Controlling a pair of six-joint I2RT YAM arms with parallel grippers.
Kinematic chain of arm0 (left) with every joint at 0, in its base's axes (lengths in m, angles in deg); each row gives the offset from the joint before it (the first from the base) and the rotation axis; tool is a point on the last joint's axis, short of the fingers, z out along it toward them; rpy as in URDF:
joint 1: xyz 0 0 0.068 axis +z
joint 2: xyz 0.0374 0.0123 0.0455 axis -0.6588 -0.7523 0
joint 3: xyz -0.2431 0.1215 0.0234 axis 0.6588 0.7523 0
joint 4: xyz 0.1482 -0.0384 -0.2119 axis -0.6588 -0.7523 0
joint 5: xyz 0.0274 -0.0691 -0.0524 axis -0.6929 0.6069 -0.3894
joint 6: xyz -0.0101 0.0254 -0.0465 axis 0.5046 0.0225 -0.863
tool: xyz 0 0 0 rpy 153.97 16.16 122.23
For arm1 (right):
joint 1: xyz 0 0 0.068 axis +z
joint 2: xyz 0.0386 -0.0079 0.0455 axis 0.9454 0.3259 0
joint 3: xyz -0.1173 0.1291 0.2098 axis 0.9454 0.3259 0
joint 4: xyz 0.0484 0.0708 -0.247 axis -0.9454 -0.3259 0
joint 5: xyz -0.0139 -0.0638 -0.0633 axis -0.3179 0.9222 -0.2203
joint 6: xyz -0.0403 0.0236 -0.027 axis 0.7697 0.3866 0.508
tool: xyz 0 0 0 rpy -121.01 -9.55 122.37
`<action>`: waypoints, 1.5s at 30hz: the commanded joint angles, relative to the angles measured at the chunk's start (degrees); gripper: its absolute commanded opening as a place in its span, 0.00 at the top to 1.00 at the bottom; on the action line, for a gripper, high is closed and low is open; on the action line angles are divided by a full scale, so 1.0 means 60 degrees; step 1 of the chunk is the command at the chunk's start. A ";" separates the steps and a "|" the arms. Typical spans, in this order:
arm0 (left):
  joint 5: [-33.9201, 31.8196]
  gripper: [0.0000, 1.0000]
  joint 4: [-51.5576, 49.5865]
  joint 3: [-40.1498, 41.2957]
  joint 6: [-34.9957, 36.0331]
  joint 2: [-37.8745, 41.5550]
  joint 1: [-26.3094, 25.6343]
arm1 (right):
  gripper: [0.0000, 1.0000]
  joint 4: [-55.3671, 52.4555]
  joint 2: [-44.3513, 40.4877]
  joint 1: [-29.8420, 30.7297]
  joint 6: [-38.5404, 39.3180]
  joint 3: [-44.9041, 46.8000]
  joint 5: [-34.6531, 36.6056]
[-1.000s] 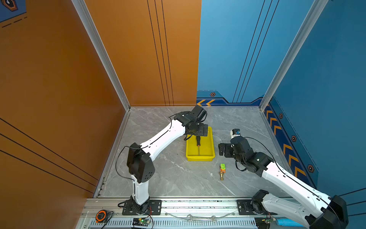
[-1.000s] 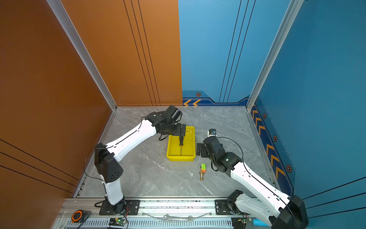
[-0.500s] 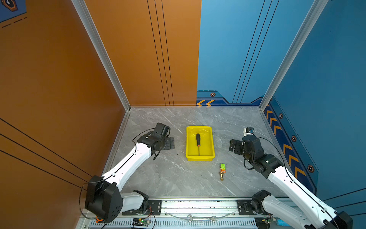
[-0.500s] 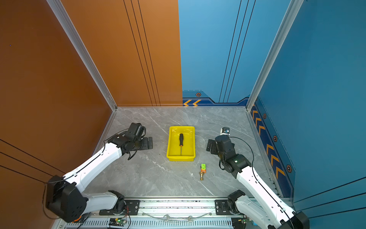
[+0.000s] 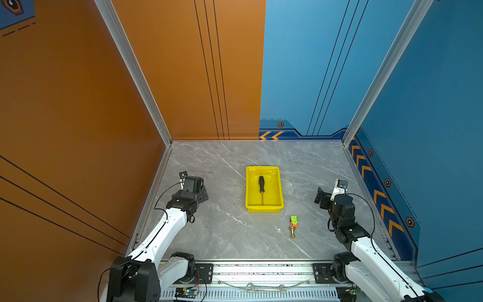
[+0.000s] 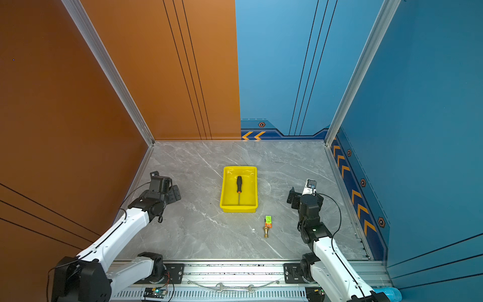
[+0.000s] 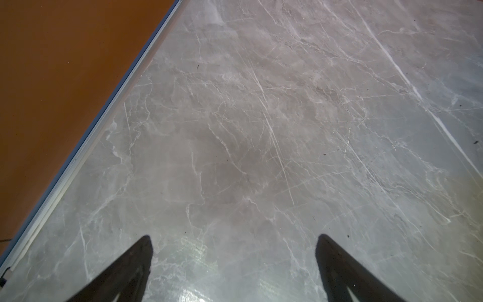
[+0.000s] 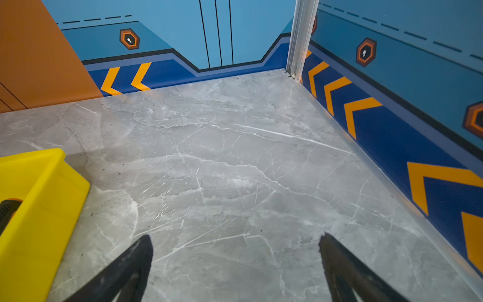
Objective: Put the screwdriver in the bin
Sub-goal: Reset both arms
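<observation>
In both top views I am finding the screwdriver [image 5: 261, 187] lying flat inside the bin [image 5: 264, 208], handle toward the back wall, shaft pointing toward the front rail [image 5: 261, 266], with nothing touching it. The left gripper [image 5: 203, 194] is hanging over bare table [image 5: 222, 235], well apart from the bin on its left. The right gripper [image 5: 320, 196] is hanging well apart on its right, and neither is carrying anything. A small orange-green fitting [image 5: 293, 224] is lying on the table near the bin's front right corner, and a wrench [image 5: 265, 288] is lying on the rail. I am treating both as outside the task. In the left wrist view the left gripper [image 7: 234, 237] is showing its jaws wide apart with only marble between them. In the right wrist view the right gripper [image 8: 235, 236] is likewise showing its jaws spread and empty. A corner of the bin [image 8: 39, 188] is also showing there, with the dark handle end of the screwdriver [image 8: 6, 209] sitting inside it. I am judging the placement as done, leaving only the parking of the arms. The next move, as I am reading it, is calling for no further grasp: it means keeping both arms clear of the bin, so the rim is not knocked, and bringing them to rest.
</observation>
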 commanded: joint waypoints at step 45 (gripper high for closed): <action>0.1475 0.02 1.1257 0.2429 0.4055 -0.4112 0.0642 | 0.00 0.7584 0.6936 -0.1417 0.0873 -0.0236 -0.1487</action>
